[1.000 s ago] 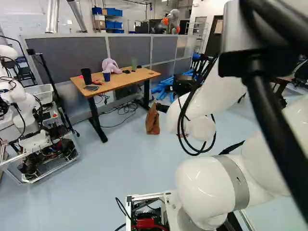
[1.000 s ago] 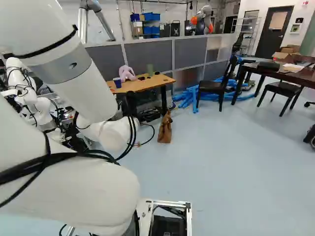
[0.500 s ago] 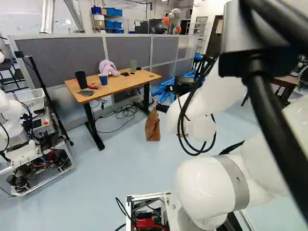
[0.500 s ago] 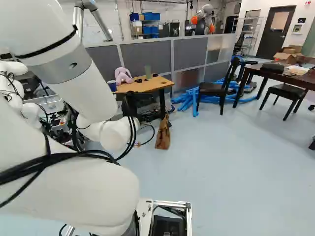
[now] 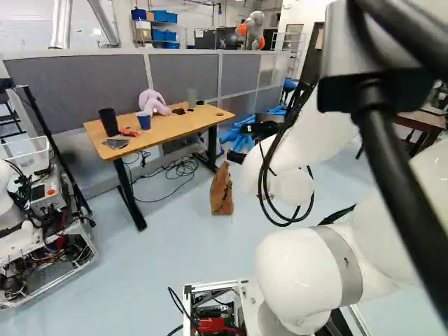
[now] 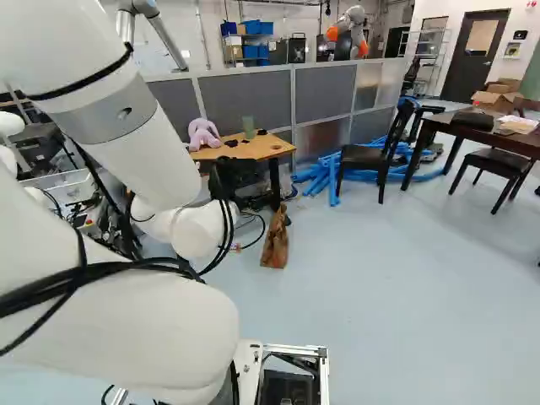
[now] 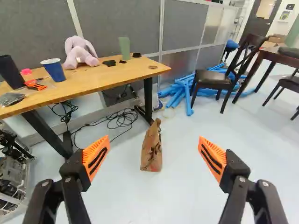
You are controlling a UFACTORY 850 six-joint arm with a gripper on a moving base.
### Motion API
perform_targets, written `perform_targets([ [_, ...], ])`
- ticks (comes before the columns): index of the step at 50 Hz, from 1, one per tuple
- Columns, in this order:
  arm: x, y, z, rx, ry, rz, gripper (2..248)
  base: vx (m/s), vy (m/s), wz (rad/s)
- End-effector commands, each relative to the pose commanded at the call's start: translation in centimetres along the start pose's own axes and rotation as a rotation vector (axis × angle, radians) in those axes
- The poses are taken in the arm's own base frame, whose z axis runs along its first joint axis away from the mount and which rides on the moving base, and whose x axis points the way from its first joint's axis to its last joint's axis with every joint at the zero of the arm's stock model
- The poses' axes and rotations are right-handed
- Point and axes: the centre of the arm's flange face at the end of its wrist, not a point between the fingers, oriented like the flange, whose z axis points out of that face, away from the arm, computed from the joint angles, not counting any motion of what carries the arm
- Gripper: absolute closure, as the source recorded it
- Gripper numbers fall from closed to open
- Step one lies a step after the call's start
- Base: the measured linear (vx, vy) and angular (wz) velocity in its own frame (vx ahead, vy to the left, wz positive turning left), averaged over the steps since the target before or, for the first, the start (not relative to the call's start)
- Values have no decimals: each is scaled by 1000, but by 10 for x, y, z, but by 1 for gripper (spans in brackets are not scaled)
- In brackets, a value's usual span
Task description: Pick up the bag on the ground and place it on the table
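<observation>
Plainly, my gripper (image 5: 243,143) stands wide, its orange pads (image 7: 96,157) well apart with nothing gripped between them. Ahead of me, in line with the gap, the brown paper bag (image 7: 151,148) stands on the pale floor (image 7: 182,186), touched by neither finger, near one black leg of the wood-topped table (image 7: 107,75). Up on that tabletop I see a blue cup (image 7: 55,72), a black cup (image 7: 11,73), a pale pink plush toy (image 7: 79,57) and a green cup (image 7: 124,48). Black cables (image 7: 122,119) lie loosely coiled beneath it.
</observation>
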Motion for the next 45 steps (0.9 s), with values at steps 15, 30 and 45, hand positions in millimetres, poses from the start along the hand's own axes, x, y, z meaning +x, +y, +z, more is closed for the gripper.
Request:
perform_targets([
  [15, 0, 0, 0, 0, 0, 0, 3, 200, -38, -2],
  [30, 0, 0, 0, 0, 0, 0, 3, 197, -36, 3],
  [45, 0, 0, 0, 0, 0, 0, 3, 182, -12, -12],
])
